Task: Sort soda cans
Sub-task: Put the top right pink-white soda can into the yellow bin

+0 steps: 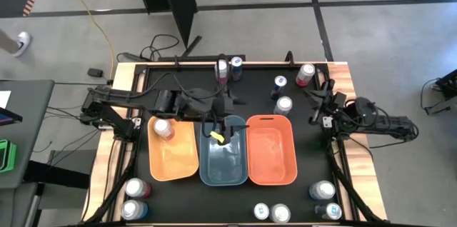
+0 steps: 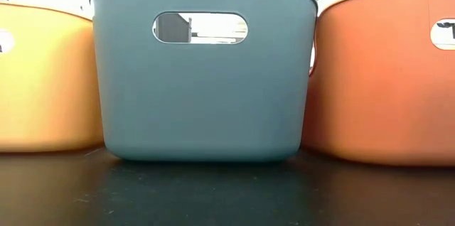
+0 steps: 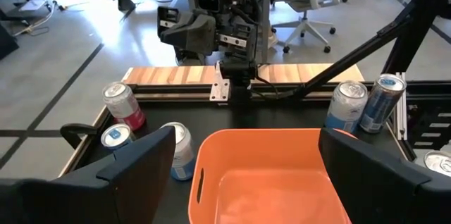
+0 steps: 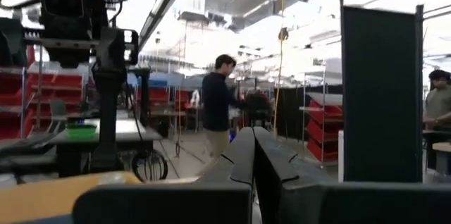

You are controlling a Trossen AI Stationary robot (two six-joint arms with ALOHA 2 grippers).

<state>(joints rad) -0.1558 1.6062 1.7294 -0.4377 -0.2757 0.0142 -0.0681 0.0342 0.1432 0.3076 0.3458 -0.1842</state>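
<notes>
The cans (image 1: pixel 283 104) are scattered around the black table (image 1: pixel 314 145). One can (image 1: pixel 163 128) stands inside the orange bin (image 1: pixel 173 161); two (image 1: pixel 229 68) are seen at the far edge, three more far right of centre, two (image 1: pixel 134 198) at the near left corner, and four along the near right edge (image 1: pixel 323 190). The blue bin (image 1: pixel 223 166) and the red-orange bin (image 1: pixel 271 152) are seen with no can inside.

The left gripper (image 1: pixel 218 130) is held over the far rim of the blue bin — its fingers (image 3: pixel 134 160) are spread wide apart with nothing between them, as shown in the left wrist view, where the red-orange bin lies beyond them. The right gripper (image 4: pixel 254 153) is moving slowly at the table's right edge, pointing inward across the table — its fingers are pressed together, holding nothing. A person (image 4: pixel 215 108) is seen standing in the room beyond.
</notes>
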